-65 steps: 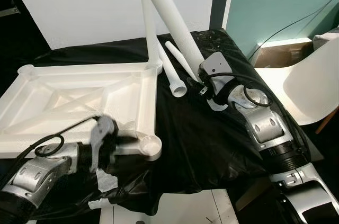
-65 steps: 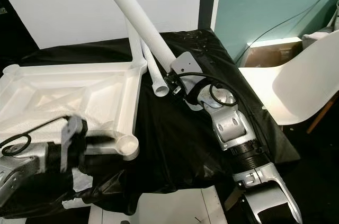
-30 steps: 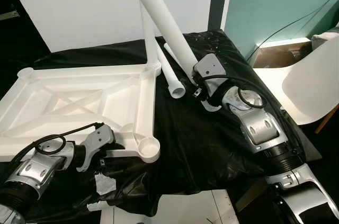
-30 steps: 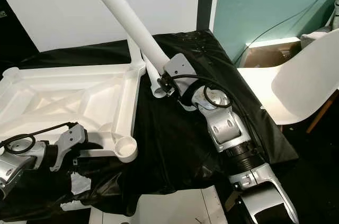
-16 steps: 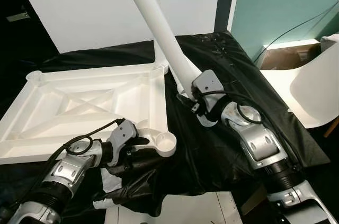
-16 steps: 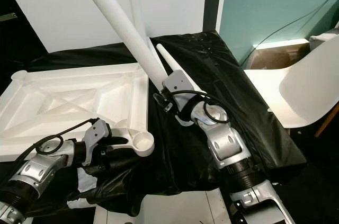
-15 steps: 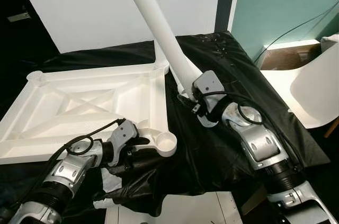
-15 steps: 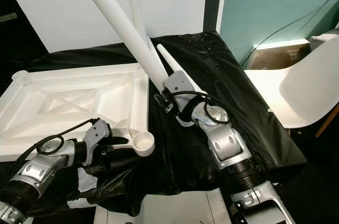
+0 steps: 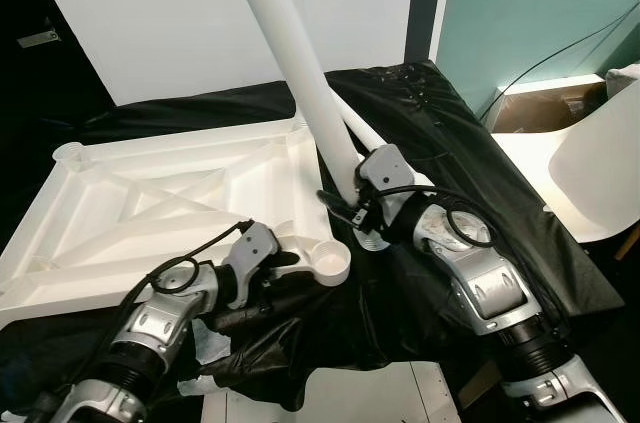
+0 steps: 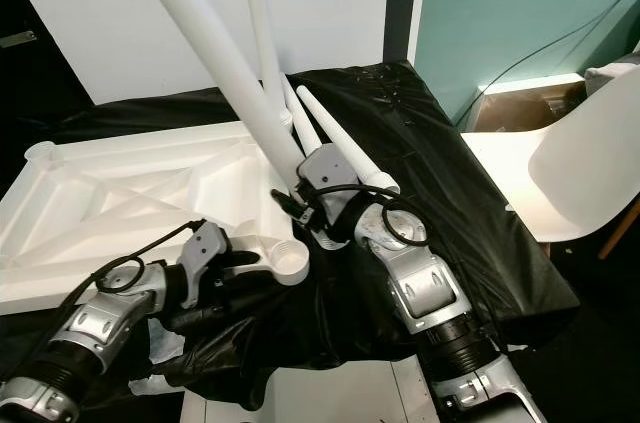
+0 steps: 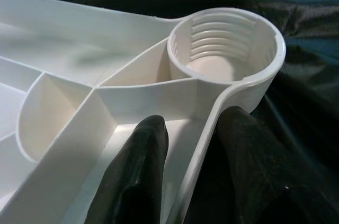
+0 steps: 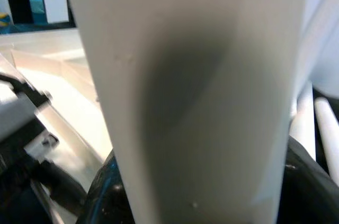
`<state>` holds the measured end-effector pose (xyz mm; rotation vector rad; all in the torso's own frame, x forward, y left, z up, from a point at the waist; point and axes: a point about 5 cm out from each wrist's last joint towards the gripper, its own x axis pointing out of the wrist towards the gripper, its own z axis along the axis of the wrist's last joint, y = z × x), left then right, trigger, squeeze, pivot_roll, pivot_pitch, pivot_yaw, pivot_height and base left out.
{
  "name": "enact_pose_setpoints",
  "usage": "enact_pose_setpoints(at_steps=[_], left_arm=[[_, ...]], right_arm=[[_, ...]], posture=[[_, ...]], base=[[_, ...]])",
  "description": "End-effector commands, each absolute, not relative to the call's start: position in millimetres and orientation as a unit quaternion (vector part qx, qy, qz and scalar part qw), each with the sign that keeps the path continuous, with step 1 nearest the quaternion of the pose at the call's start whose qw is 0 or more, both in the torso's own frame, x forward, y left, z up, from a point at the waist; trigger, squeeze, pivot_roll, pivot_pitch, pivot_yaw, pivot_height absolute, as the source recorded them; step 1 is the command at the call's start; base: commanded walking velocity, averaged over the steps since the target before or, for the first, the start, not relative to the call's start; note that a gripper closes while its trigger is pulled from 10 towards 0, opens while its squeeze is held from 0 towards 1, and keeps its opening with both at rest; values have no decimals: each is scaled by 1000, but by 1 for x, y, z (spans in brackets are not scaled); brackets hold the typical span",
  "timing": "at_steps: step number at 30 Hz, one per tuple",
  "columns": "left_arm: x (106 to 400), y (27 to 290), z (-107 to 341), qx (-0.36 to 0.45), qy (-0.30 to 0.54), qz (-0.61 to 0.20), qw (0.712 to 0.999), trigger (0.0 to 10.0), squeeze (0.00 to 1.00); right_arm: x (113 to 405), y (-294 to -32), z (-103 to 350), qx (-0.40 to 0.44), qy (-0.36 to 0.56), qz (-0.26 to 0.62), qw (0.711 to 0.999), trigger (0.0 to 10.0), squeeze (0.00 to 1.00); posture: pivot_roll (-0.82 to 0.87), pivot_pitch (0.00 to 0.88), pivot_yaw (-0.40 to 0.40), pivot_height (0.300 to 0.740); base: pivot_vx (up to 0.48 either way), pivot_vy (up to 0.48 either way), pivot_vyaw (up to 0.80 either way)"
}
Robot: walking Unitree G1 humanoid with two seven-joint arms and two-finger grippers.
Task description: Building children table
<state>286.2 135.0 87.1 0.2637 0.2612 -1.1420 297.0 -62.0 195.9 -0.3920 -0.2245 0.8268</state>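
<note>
- The upturned white plastic ribbed tabletop (image 9: 150, 208) lies on the left part of the surface covered with crinkled black sheeting (image 9: 470, 173).
- The left end effector (image 9: 275, 261) sits at the tabletop's near edge, just beside the near right corner. In the left wrist view its two black fingers (image 11: 139, 176) pinch the thin rim wall, one inside and one outside.
- That wrist view also shows the round threaded corner socket (image 11: 225, 49) open, with ridges inside; in the head views it reads as a plain white ring (image 9: 327, 263).
- A slim white plastic leg (image 10: 252, 23) stands upright at the tabletop's far right corner.
- The right end effector (image 9: 345, 198) holds a thick white plastic tube leg (image 9: 290, 53) near its lower end, tilted up and to the left, the lower end close above the near corner socket. The tube hides the fingertips, but the grip is closed around it.
- The right wrist view shows the tube's surface (image 12: 196, 91) at very close range.
- More loose white tapered legs (image 10: 335, 138) lie on the sheeting behind the right arm.
- A white moulded chair (image 9: 600, 168) stands at the far right.
</note>
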Motion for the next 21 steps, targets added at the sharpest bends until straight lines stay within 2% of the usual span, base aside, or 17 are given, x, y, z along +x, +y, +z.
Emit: enact_pose_setpoints(at_steps=[1,13,21], left_arm=[[283,132,75,120,147,-527,828,10000,0],[284,124,73,108,139,-514,840,10000,0],[284,125,73,105,137,-508,844,10000,0]], right_arm=[[296,-53,205,-188,-133,416,880,10000,0],[295,-37,184,-159,-110,458,867,10000,0],[297,-44,170,-143,-93,451,876,10000,0]], posture=[[-115,0,63,740],[-109,0,61,740],[-107,0,64,740]], base=[[0,0,0],[0,0,0],[0,0,0]])
